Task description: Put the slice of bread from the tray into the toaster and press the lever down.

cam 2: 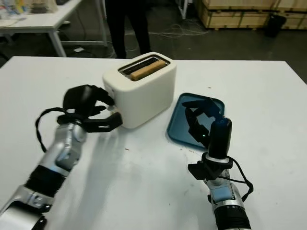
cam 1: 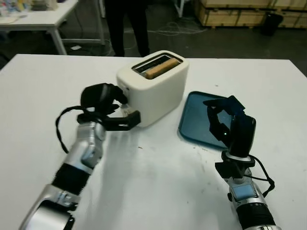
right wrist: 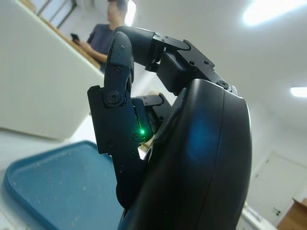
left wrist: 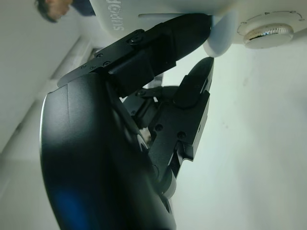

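1. The left robot hand (cam 1: 125, 114) sits at the centre-left of the frame, pressed up to the near end face of the toaster (cam 1: 156, 86) — the face that carries the lever (left wrist: 221, 34). In the left wrist view one finger (left wrist: 168, 40) lies against the pale lever knob, beside the round dial (left wrist: 267, 29). The fingers are curled, grasping nothing.
2. The slice of bread (cam 1: 157, 68) stands in the toaster's slot at upper centre, its crust edge above the rim; its long axis runs along the slot, from lower left to upper right.
3. So the coming move looks like a straight downward push, and the left robot hand is the nearer one by far.
4. The right robot hand (cam 1: 221, 120) hangs over the blue tray (cam 1: 194, 117) at centre-right, fingers curled, holding nothing — the tray carries no bread.
5. The white worktop (cam 1: 158, 187) around the toaster holds nothing that blocks the push. A person (cam 1: 126, 24) stands beyond its far edge, at the top of the frame.
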`<state>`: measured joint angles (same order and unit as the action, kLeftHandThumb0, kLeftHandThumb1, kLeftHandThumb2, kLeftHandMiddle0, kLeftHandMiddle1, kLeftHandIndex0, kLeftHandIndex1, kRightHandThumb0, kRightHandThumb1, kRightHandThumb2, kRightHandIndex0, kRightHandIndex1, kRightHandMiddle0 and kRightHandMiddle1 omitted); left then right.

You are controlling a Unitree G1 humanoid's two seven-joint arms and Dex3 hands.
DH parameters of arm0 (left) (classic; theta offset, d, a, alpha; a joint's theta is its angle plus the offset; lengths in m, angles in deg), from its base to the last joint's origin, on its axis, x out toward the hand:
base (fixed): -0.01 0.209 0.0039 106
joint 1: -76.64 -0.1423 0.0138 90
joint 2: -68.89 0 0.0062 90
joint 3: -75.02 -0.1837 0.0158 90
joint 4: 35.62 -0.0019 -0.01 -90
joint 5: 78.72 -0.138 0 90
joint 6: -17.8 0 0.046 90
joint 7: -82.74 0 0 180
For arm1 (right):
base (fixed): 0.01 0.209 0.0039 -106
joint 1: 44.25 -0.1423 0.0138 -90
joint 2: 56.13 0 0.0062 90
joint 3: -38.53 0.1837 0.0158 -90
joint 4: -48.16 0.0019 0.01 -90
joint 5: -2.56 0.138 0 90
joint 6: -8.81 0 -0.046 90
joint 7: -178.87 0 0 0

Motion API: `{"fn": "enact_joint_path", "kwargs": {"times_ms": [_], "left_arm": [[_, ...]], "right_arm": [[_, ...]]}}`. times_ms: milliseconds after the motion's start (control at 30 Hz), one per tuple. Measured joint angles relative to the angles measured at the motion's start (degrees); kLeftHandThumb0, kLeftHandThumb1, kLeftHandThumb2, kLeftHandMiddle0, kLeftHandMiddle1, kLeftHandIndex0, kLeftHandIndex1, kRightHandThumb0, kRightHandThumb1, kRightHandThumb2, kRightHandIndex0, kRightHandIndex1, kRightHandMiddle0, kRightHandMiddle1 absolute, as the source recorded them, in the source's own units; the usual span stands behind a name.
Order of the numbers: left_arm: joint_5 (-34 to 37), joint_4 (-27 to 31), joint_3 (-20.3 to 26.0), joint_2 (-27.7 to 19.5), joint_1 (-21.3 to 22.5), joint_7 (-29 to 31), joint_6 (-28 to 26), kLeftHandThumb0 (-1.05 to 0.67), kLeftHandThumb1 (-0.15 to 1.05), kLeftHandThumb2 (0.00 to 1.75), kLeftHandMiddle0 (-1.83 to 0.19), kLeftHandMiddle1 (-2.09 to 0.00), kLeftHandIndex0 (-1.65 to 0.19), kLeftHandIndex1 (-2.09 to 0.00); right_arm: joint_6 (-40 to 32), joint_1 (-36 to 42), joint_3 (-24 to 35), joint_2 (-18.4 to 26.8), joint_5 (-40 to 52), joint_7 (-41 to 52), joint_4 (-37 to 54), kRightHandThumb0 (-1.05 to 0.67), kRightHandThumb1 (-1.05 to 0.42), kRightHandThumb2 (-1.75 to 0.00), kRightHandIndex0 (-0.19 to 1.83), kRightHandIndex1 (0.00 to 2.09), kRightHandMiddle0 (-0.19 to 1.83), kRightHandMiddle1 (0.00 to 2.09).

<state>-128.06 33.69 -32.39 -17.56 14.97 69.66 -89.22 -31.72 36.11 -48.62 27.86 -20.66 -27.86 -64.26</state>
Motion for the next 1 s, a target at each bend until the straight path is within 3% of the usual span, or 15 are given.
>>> {"fn": "enact_joint_path", "kwargs": {"times_ms": [267,467,600,767,900,1000], "left_arm": [[-2.1,-3.5,-1.9,2.4,1.0,-2.6,-3.1,-0.1,0.91,0.01,-0.95,-0.52,-1.0,0.0],[-2.2,-2.5,-3.0,2.4,1.0,-2.6,-5.4,-0.1,0.92,0.01,-0.98,-0.56,-1.02,-0.01],[-2.2,-0.8,-3.3,2.4,0.3,-2.6,-6.4,-0.09,0.9,0.0,-0.93,-0.78,-1.07,-0.02],[-2.2,0.9,-3.4,2.4,-0.7,-2.6,-7.0,-0.09,0.9,0.0,-0.92,-0.7,-1.05,-0.01],[-2.2,2.5,-3.4,2.4,-1.8,-2.5,-7.2,-0.08,0.91,0.0,-0.83,-1.01,-1.09,-0.02],[-2.2,3.1,-3.4,2.4,-2.2,-2.5,-7.3,-0.06,0.91,0.0,-0.85,-0.85,-1.03,0.0]], "right_arm": [[1.2,0.0,0.4,1.0,0.0,0.0,-0.7,-0.43,-0.92,-0.39,0.64,1.73,0.7,1.02],[2.1,0.0,0.6,1.1,0.0,0.0,-2.0,-0.44,-0.92,-0.4,0.65,1.74,0.69,1.02],[2.1,0.0,0.6,1.1,0.0,0.0,-2.1,-0.43,-0.92,-0.4,0.65,1.74,0.69,1.01],[2.1,0.0,0.6,1.1,0.0,0.0,-2.1,-0.43,-0.92,-0.39,0.65,1.73,0.7,1.01],[2.1,0.0,0.6,1.1,0.0,0.0,-2.1,-0.42,-0.92,-0.38,0.66,1.72,0.69,1.01],[2.1,0.0,0.6,1.1,0.0,0.0,-2.3,-0.43,-0.92,-0.39,0.66,1.72,0.69,1.01]]}}
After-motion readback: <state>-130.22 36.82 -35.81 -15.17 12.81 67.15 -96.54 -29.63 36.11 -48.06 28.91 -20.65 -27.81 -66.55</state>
